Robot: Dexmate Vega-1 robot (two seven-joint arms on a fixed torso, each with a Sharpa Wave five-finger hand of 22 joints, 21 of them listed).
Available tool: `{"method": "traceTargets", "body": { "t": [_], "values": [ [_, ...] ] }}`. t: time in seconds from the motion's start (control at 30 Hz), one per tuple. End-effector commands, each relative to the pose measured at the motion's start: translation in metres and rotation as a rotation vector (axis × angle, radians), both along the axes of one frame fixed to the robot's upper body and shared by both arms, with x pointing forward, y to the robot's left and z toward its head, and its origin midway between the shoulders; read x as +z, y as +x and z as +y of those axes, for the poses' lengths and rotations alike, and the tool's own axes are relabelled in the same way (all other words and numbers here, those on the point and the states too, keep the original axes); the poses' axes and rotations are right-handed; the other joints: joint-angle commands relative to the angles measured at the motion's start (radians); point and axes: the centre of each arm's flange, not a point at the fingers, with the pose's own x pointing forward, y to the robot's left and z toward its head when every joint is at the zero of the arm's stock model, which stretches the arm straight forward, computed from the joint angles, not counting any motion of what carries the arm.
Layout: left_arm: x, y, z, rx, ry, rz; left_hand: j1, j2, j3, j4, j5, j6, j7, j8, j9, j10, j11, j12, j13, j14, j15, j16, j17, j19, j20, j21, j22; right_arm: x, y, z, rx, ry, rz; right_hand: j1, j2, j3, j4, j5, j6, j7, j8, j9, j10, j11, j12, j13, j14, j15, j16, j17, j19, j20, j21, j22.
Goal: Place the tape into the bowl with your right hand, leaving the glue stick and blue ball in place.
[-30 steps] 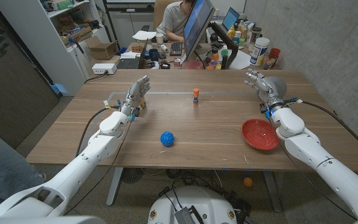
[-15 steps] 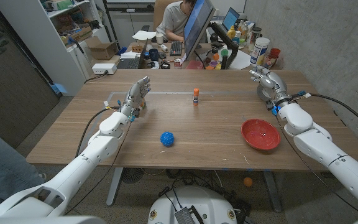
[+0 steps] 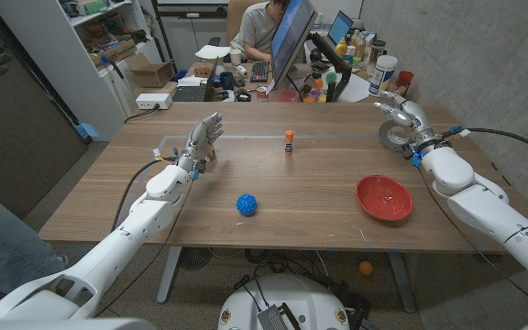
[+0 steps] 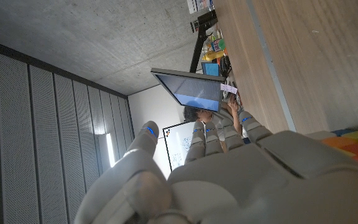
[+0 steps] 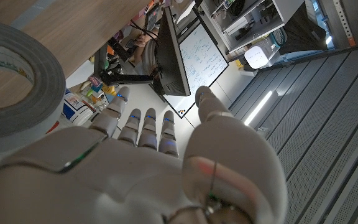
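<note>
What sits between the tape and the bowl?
Nothing: in the head view only bare table separates the tape from the bowl. The right hand is at the tape.

The right robot hand covers part of the tape in the head view, so you cannot tell if its fingers touch the roll. In the right wrist view the tape is cut off by the picture's edge. The words on the glue stick are too small to read. A monitor hides part of the person behind the tabletop.
</note>
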Motion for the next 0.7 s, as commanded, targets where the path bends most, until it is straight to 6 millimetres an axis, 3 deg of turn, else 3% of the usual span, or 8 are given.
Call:
{"method": "traceTargets", "body": {
  "t": [0.03, 0.23, 0.53, 0.7],
  "values": [
    [0.002, -0.002, 0.001, -0.004, 0.002, -0.007, -0.001, -0.004, 0.000, -0.004, 0.004, 0.015, 0.001, 0.008, 0.004, 0.009, -0.006, 0.007, 0.003, 0.005, 0.005, 0.004, 0.004, 0.001, 0.006, 0.004, 0.006, 0.014, -0.011, -0.009, -0.071, -0.089, -0.007, 0.007, 0.001, 0.000, 0.006, 0.002, -0.002, -0.004, -0.003, 0.005, -0.005, -0.001, 0.006, 0.005, -0.010, 0.004, 0.002, 0.002, -0.020, 0.005, -0.004, 0.001],
    [0.001, -0.003, 0.000, -0.007, 0.008, -0.001, -0.004, -0.008, -0.003, -0.004, 0.003, 0.021, 0.001, 0.009, 0.004, 0.008, -0.006, 0.006, 0.003, 0.008, 0.005, 0.004, 0.004, -0.002, 0.009, 0.003, 0.006, 0.022, -0.016, -0.013, -0.146, -0.162, -0.008, 0.006, -0.003, -0.006, 0.011, 0.002, -0.004, -0.010, -0.003, 0.006, -0.007, -0.004, 0.009, 0.006, -0.034, 0.012, -0.001, 0.002, -0.055, 0.018, -0.002, 0.002],
    [-0.001, -0.004, -0.002, 0.002, 0.012, -0.001, -0.008, -0.012, -0.006, -0.005, 0.003, 0.028, -0.002, 0.009, 0.004, 0.010, 0.001, 0.006, 0.003, 0.009, 0.008, 0.004, 0.005, -0.012, 0.022, 0.000, 0.006, 0.032, -0.022, -0.021, -0.230, -0.250, -0.002, 0.008, -0.007, -0.012, 0.013, 0.003, -0.004, -0.018, -0.002, 0.006, -0.011, -0.011, 0.011, 0.007, -0.038, 0.031, 0.005, 0.001, -0.072, 0.069, 0.003, 0.002],
    [0.000, -0.005, -0.002, 0.004, 0.013, -0.002, -0.008, -0.013, -0.007, -0.005, 0.003, 0.027, -0.002, 0.008, 0.004, 0.011, -0.001, 0.007, 0.003, 0.007, 0.008, 0.003, 0.005, -0.014, 0.023, -0.001, 0.006, 0.041, -0.027, -0.028, -0.299, -0.321, 0.002, 0.007, -0.010, -0.015, 0.014, 0.003, -0.002, -0.022, -0.001, 0.006, -0.009, -0.011, 0.013, 0.008, -0.043, 0.031, 0.006, 0.001, -0.082, 0.082, 0.004, 0.002]
  ]
}}
